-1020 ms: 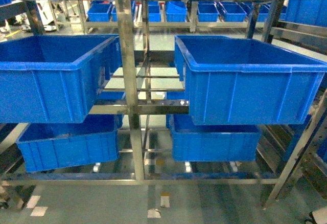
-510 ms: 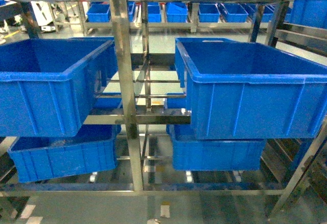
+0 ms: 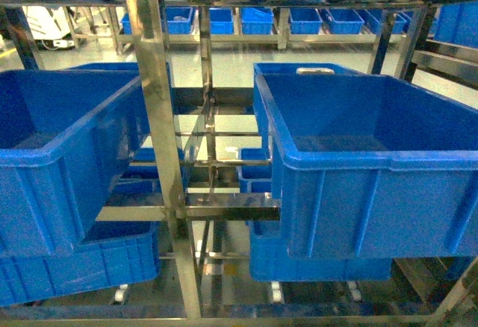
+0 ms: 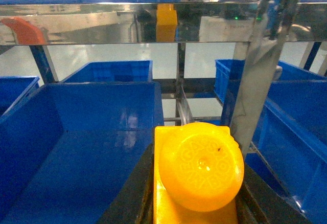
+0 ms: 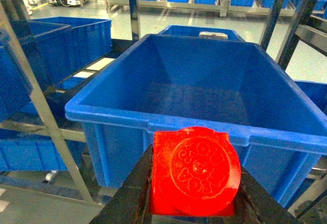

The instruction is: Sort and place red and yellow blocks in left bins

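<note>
We carry the yellow block clamped in our left gripper with the left bin ahead and below-left, while our right gripper, gripping the red block, faces a right-hand crate.

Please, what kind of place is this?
Probably a warehouse or factory storage hall. Large blue crates sit on a steel rack, more rows of crates stand behind on a pale smooth floor, and a white machine is parked there.
</note>
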